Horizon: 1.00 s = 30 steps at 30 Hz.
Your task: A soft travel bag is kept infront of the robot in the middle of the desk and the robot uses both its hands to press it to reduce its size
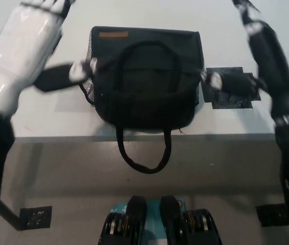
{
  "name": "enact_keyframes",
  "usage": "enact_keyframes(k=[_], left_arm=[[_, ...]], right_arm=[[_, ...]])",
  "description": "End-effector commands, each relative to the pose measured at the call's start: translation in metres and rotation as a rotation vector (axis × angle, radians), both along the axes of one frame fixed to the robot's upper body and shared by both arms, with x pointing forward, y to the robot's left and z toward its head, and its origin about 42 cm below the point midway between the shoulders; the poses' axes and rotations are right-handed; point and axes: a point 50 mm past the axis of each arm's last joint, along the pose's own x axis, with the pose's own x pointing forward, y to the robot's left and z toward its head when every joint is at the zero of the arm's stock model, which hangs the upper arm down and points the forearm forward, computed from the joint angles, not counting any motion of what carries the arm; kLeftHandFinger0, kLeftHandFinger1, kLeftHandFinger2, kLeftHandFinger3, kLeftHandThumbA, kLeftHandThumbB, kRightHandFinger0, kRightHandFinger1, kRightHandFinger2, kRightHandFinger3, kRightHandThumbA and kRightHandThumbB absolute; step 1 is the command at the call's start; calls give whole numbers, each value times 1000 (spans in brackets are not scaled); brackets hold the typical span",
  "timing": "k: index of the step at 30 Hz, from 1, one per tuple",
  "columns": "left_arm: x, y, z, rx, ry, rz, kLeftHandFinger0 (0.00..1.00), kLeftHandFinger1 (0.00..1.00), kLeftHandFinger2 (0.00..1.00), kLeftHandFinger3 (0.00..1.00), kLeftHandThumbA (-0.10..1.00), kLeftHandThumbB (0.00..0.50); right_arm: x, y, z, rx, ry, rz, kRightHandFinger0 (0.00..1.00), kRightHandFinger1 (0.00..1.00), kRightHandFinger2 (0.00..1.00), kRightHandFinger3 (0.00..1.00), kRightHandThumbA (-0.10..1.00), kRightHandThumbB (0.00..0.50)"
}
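Note:
A black soft travel bag (144,76) stands in the middle of the white desk (32,117), near its front edge. One handle lies arched on the bag's top; the other hangs over the desk edge. An orange label sits at the bag's top left. My white left hand (29,41) is raised over the desk to the left of the bag, open, with a dark-tipped thumb reaching the bag's mesh side. My black right hand (259,51) is raised to the right of the bag, open, thumb close to the bag's right side.
A dark flat patch (231,89) lies on the desk just right of the bag, partly under my right hand. Grey floor shows below the desk's front edge, with small dark floor markers at lower left (34,217) and lower right (272,214).

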Motion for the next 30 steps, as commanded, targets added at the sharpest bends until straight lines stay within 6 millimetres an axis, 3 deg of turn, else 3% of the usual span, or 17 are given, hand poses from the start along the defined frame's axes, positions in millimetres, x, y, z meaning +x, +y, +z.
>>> enact_keyframes(k=[1, 5, 12, 20, 24, 30], left_arm=[[34, -8, 25, 58, 37, 100, 1000, 1000, 1000, 1000, 1000, 347], [68, -19, 26, 103, 102, 140, 1000, 1000, 1000, 1000, 1000, 322], [120, -28, 18, 102, 198, 212, 1000, 1000, 1000, 1000, 1000, 370], [153, -36, 1, 147, 286, 281, 1000, 1000, 1000, 1000, 1000, 352], [166, -43, -10, 161, 313, 299, 1000, 1000, 1000, 1000, 1000, 311], [167, -47, -39, 160, 401, 315, 1000, 1000, 1000, 1000, 1000, 318]], right_arm=[[32, 26, 28, -2, 107, 0, 1000, 1000, 1000, 1000, 1000, 287], [61, 37, 32, 19, 161, 0, 1000, 1000, 1000, 1000, 1000, 295], [109, 51, 31, 125, 301, -14, 1000, 1000, 1000, 1000, 1000, 261], [140, 66, 13, 171, 407, -27, 1000, 1000, 1000, 1000, 1000, 323], [146, 75, 4, 165, 440, -35, 1000, 1000, 1000, 1000, 1000, 302], [151, 85, -15, 117, 467, -40, 1000, 1000, 1000, 1000, 1000, 235]])
